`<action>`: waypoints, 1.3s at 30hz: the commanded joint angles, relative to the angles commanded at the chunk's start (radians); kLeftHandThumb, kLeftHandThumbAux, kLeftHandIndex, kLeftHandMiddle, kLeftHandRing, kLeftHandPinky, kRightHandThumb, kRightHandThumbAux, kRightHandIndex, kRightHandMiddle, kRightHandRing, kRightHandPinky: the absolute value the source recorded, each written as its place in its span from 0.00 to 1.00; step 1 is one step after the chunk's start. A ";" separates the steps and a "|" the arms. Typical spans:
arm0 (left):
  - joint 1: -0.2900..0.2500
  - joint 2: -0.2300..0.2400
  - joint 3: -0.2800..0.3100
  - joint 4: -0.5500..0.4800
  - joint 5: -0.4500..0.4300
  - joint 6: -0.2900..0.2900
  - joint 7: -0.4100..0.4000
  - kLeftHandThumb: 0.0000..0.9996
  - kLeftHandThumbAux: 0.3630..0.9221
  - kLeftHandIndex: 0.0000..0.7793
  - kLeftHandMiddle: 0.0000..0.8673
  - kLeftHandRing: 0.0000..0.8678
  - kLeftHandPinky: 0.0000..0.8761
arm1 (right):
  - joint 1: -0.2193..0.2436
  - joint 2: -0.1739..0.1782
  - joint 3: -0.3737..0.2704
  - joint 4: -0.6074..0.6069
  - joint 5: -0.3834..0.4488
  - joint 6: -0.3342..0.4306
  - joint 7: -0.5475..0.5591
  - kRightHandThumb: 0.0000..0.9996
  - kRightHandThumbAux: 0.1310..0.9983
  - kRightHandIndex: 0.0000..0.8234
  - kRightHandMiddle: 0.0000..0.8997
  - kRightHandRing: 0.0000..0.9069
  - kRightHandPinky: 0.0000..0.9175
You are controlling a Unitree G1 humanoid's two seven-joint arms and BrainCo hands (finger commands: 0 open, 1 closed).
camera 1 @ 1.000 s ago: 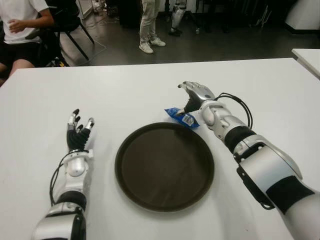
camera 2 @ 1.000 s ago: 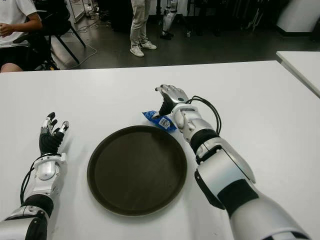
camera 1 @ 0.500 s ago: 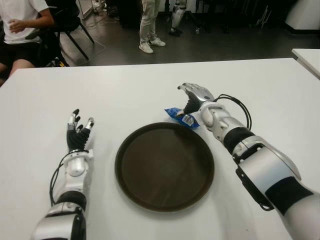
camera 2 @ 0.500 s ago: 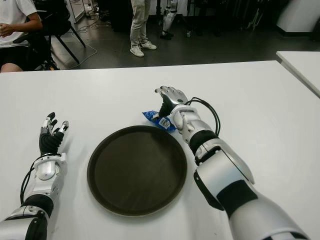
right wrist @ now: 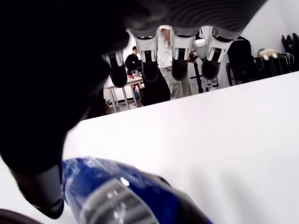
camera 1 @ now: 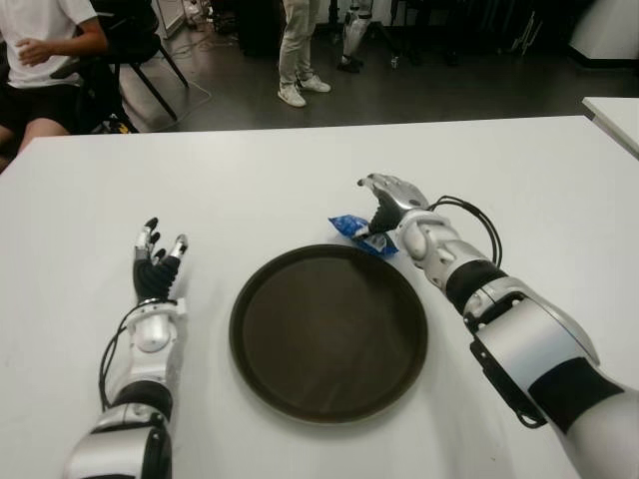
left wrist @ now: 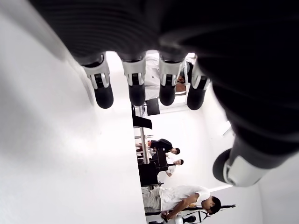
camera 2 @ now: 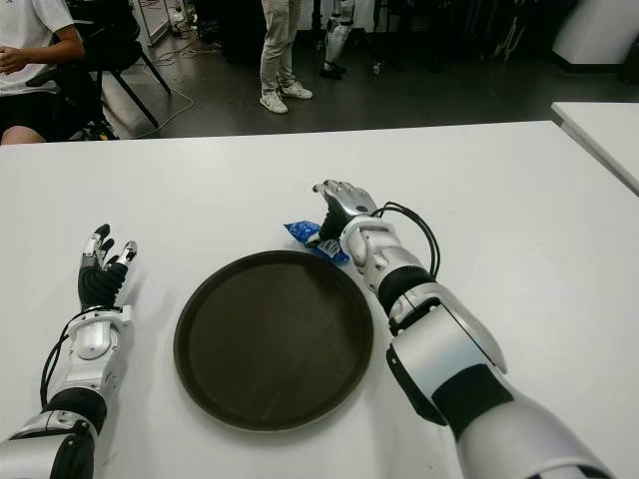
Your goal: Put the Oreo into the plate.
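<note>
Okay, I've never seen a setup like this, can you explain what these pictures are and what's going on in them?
This is a humanoid robot with two arms, each ending in a robot hand. Two pictures come from its head, looking down at a white table; two come from cameras on its wrists. On the table lies a round dark plate. Just beyond its far rim is a blue Oreo packet. The right robot hand is over the packet with fingers spread, not yet gripping it. The left robot hand shows left of the plate, open and idle. People are in the background.
</note>
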 joint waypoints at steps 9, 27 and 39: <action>0.002 0.004 -0.006 0.004 0.008 -0.005 0.004 0.29 0.45 0.00 0.01 0.00 0.00 | 0.012 0.004 -0.002 0.000 -0.002 0.003 -0.006 0.03 0.68 0.00 0.00 0.00 0.01; 0.004 0.003 -0.003 0.005 0.004 -0.013 0.003 0.31 0.44 0.01 0.01 0.00 0.00 | 0.027 0.006 -0.003 0.002 -0.006 0.011 -0.016 0.01 0.70 0.00 0.00 0.00 0.00; 0.001 0.001 0.004 0.009 -0.005 -0.010 -0.002 0.34 0.44 0.02 0.02 0.00 0.00 | 0.028 0.004 0.001 0.003 -0.010 0.023 -0.013 0.00 0.68 0.00 0.00 0.00 0.00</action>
